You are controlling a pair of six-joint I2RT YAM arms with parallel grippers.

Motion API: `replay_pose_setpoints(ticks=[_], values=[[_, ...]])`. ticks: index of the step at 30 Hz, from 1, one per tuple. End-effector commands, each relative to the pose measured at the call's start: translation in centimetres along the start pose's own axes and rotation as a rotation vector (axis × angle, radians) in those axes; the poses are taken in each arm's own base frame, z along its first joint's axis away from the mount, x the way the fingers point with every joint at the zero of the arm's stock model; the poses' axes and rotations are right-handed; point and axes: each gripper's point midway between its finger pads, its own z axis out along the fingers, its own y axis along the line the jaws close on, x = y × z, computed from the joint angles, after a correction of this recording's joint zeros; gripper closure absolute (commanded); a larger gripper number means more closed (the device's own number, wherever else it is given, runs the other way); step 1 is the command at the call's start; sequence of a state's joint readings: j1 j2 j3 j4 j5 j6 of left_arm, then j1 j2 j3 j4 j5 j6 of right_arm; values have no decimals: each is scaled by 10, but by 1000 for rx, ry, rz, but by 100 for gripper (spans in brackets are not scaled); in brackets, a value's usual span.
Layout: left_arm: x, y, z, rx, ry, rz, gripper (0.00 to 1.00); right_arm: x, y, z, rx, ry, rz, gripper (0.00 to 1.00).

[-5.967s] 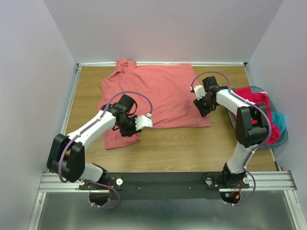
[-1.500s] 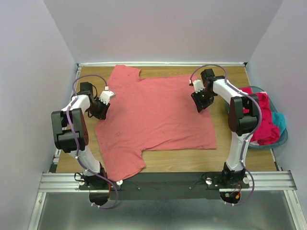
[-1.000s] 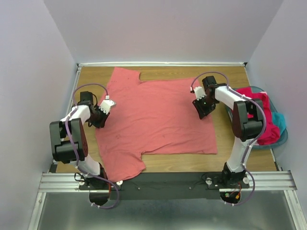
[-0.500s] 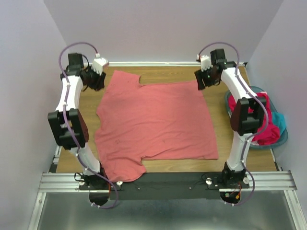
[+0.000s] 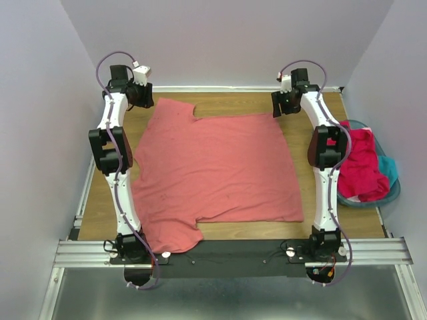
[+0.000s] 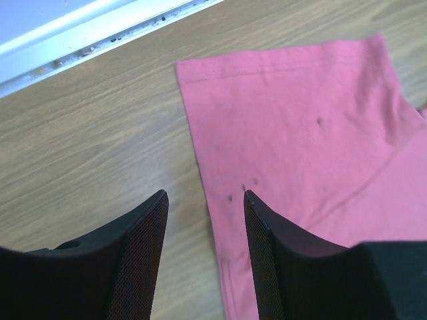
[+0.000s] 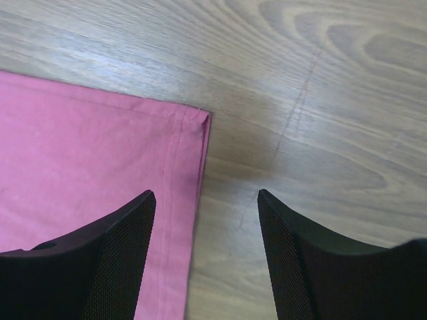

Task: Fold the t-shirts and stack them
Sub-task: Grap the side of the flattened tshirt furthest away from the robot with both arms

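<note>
Top external view, quick pass from my remote seat: the salmon-pink t-shirt (image 5: pixel 213 167) lies spread flat over most of the wooden table (image 5: pixel 270 135). Its collar end points toward the left side and one sleeve reaches the near edge by the left arm's base. Both arms are stretched out to the far side of the table. My left gripper (image 5: pixel 137 93) is at the far-left corner of the cloth, over the other sleeve, and my right gripper (image 5: pixel 283 103) is at the far-right corner. On the right, the round teal basket (image 5: pixel 395 192) sits at the table edge, apart from the spread shirt. A magenta-red t-shirt (image 5: pixel 357 167) is bunched up in it, and a bit of teal t-shirt (image 5: pixel 388 170) shows beside that. Left wrist view: the fingers (image 6: pixel 143 247) stand apart with nothing between them, and the sleeve's hemmed edge runs through the gap. One finger is over bare wood and the other over cloth. A few dark specks dot the fabric, and a pale rail (image 6: pixel 87 30) lines the far table edge. Right wrist view: the fingers (image 7: pixel 123 253) are also spread and hold nothing. The shirt's stitched corner lies just ahead of the gap, with its side hem running back between the tips. I can't tell how high either hand sits above the cloth.
</note>
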State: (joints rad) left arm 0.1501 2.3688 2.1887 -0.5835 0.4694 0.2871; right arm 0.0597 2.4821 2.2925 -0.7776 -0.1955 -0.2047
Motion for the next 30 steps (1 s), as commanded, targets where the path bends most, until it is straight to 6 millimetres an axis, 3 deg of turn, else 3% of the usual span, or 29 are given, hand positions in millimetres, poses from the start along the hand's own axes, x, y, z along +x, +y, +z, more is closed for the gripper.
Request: replay_pose_setpoints(ticks=[1, 6, 11, 18, 30], values=[[-8, 5, 26, -63, -22, -36, 43, -15, -8, 15, 45, -58, 19, 30], [8, -4, 55, -41, 5, -38, 43, -18, -7, 27, 31, -84, 20, 30], [22, -8, 69, -54, 45, -29, 43, -15, -7, 44, 20, -90, 19, 30], [44, -7, 77, -65, 100, -52, 41, -10, -1, 58, -20, -92, 31, 30], [59, -15, 73, -33, 153, -53, 37, 4, 25, 74, -100, -59, 17, 35]])
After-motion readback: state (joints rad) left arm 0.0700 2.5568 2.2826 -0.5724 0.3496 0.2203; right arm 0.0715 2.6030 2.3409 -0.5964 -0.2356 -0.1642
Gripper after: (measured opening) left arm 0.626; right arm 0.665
